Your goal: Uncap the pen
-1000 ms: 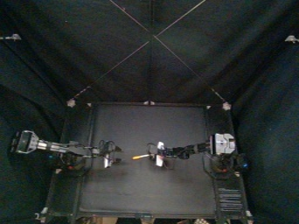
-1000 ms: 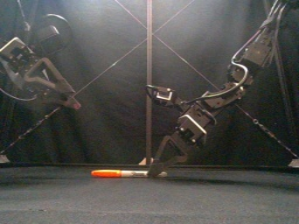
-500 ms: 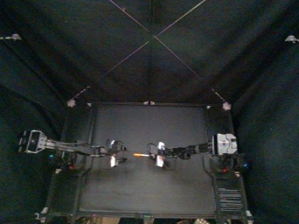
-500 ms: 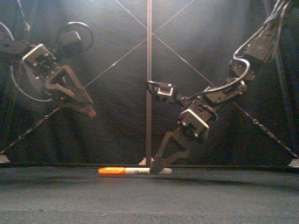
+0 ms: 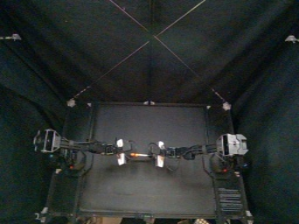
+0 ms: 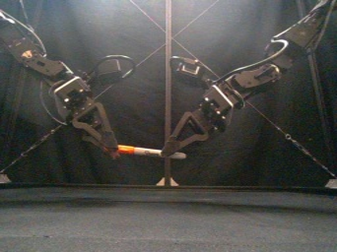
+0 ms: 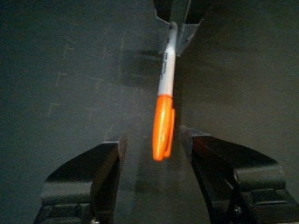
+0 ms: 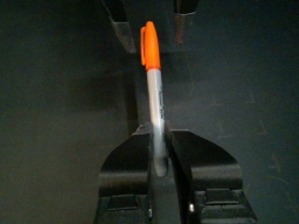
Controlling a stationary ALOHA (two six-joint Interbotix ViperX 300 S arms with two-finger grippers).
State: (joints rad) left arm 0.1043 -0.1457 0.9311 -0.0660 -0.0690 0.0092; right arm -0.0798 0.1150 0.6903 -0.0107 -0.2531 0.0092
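Note:
A pen with a white barrel (image 6: 164, 154) and an orange cap (image 6: 129, 151) hangs level in the air above the table. My right gripper (image 6: 178, 151) is shut on the barrel end, as the right wrist view confirms (image 8: 156, 140). My left gripper (image 6: 110, 147) has come in from the left and stands open, one jaw on each side of the orange cap (image 7: 163, 129) with a gap on both sides. From above, the pen (image 5: 136, 158) spans the short space between the left gripper (image 5: 121, 159) and the right gripper (image 5: 159, 158).
The black table (image 5: 146, 188) lies bare below the pen. Black curtains close the back and both sides.
The right gripper has lifted the pen off the table. The left arm has swung down and inward until its open jaws flank the cap.

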